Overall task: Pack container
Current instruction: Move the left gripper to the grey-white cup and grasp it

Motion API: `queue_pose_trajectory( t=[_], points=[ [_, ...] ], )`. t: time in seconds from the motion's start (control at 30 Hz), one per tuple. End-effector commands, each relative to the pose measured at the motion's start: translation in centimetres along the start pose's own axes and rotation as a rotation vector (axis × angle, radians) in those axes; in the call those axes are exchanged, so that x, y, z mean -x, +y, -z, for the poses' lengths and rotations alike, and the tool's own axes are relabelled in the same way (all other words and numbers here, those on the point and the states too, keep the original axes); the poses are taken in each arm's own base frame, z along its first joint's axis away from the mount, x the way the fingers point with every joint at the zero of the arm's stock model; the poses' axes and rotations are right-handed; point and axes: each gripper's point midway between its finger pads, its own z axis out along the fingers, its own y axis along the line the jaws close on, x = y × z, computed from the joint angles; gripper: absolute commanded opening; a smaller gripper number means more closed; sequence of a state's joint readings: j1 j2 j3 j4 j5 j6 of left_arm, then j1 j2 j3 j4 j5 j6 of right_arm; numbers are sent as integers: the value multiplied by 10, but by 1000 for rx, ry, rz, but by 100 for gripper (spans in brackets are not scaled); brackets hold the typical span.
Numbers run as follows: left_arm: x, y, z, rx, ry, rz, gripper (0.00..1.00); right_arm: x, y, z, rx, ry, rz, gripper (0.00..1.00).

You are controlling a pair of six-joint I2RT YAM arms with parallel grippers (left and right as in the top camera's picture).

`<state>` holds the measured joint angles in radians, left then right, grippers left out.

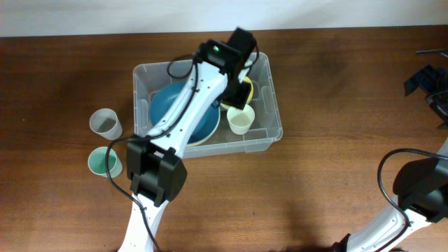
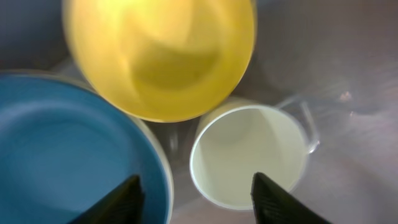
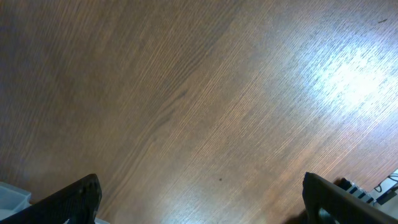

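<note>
The container is a clear plastic bin on the wooden table, and its floor shows in the left wrist view. Inside it are a blue bowl, a yellow bowl and a pale cream cup. My left gripper hangs open and empty above these, over the gap between the blue bowl and the cream cup. My right gripper is open and empty above bare table at the far right.
A grey cup and a green cup stand on the table left of the container. A corner of the container shows at the bottom left of the right wrist view. Dark cables lie at the table's right edge.
</note>
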<state>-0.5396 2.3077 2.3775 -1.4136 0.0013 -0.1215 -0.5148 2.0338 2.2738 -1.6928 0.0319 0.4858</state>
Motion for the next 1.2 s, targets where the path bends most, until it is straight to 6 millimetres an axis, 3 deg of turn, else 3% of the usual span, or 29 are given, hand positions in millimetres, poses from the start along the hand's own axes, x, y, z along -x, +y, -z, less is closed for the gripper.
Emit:
queue_pose_trajectory(
  t=[0.0,0.1,0.2,0.37,0.57,0.77,0.9,1.07,1.17],
  points=[
    [16,27,56,68,-120,33,64,0,-1,0,0,3,0,99],
    [11,53,81,112,-132,91,64,0,-1,0,0,3,0,99],
    [-6,98,102,201,-109,241,64,0,-1,0,0,3,0,99],
    [-18,160,125,228,-148,429,63,0,-1,0,0,3,0,99],
    [-46,238,142,274,-159,608,72,0,-1,0,0,3,0,99],
    [-79,282,127,130,-97,793,73,0,-1,0,0,3,0,99],
    [-115,309,105,128,8,941,73,0,-1,0,0,3,0,99],
    [-161,321,72,108,173,1064,72,0,-1,0,0,3,0,99],
    [-177,325,58,102,227,1105,72,0,-1,0,0,3,0,99]
  ],
)
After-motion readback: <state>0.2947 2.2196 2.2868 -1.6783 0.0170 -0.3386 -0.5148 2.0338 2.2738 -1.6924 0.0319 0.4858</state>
